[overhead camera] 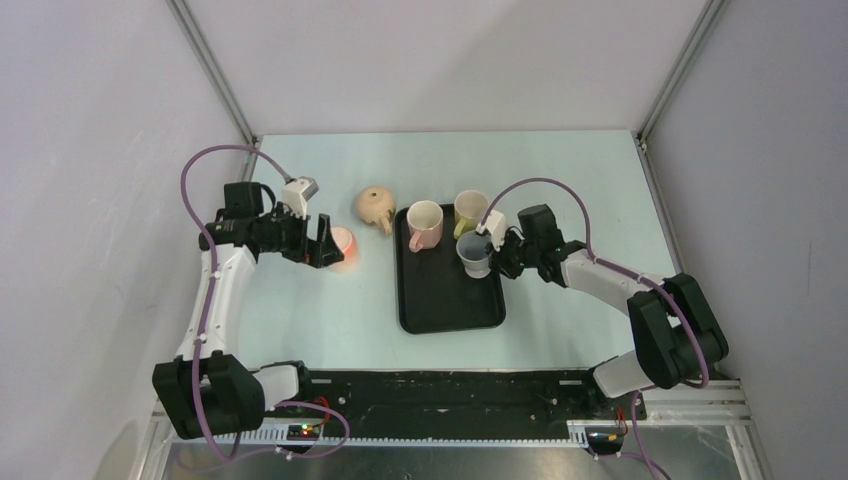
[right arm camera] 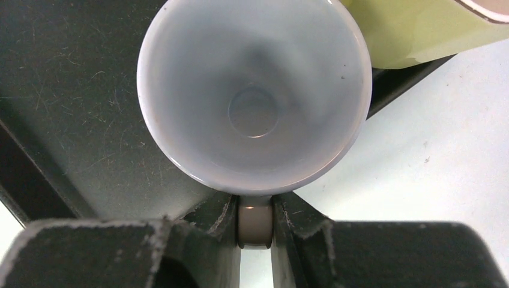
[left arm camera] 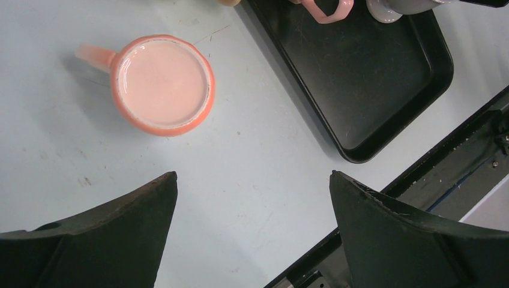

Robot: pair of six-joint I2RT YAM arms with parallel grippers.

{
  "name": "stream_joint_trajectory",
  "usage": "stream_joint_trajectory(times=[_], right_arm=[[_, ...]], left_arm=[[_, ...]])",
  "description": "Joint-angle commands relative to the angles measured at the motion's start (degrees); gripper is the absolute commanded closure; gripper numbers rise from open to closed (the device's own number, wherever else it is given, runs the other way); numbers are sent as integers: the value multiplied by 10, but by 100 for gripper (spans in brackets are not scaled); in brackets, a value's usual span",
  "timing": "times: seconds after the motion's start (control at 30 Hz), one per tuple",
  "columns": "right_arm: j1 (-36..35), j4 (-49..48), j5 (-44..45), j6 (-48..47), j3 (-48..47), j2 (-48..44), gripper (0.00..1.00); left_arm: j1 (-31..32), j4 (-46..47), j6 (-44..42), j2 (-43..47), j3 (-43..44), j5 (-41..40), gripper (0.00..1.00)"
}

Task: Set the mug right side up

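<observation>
An orange mug (overhead camera: 342,248) stands bottom up on the table left of the black tray (overhead camera: 448,300); in the left wrist view it (left arm camera: 163,84) shows its flat base, with the handle at the upper left. My left gripper (overhead camera: 322,243) is open and empty, just beside that mug and above bare table (left arm camera: 252,174). My right gripper (overhead camera: 497,250) is shut on the handle (right arm camera: 255,222) of a grey-white mug (overhead camera: 475,252), which is upright with its mouth up (right arm camera: 252,90) at the tray's right side.
A pink mug (overhead camera: 424,225) and a yellow-green mug (overhead camera: 470,210) sit at the back of the tray. A tan teapot-like piece (overhead camera: 377,207) lies on the table left of the tray. The black base rail (left arm camera: 474,150) runs along the near edge.
</observation>
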State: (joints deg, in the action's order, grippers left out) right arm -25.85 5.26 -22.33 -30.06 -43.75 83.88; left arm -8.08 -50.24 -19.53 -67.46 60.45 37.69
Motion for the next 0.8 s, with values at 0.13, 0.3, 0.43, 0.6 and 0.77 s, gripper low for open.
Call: stream_joint_trajectory(times=[0.13,0.3,0.43,0.6,0.77], right_arm=[[-11,11,-6,-17,-24,-7,59],[-13,25,-7,-16,-24,-20,48],[-20,46,4,-24,-24,-32,39],[-21,85,8,-33,-24,-84,24],[-19,127,17,-44,-24,-144,14]], left_arm=[[-5,13,-23,8,-5,-24,0],[-4,13,-30,-1,-5,-41,0],[-4,14,-31,-4,3,-50,0],[0,18,-28,-26,21,-107,0],[11,34,-1,-60,42,-157,0]])
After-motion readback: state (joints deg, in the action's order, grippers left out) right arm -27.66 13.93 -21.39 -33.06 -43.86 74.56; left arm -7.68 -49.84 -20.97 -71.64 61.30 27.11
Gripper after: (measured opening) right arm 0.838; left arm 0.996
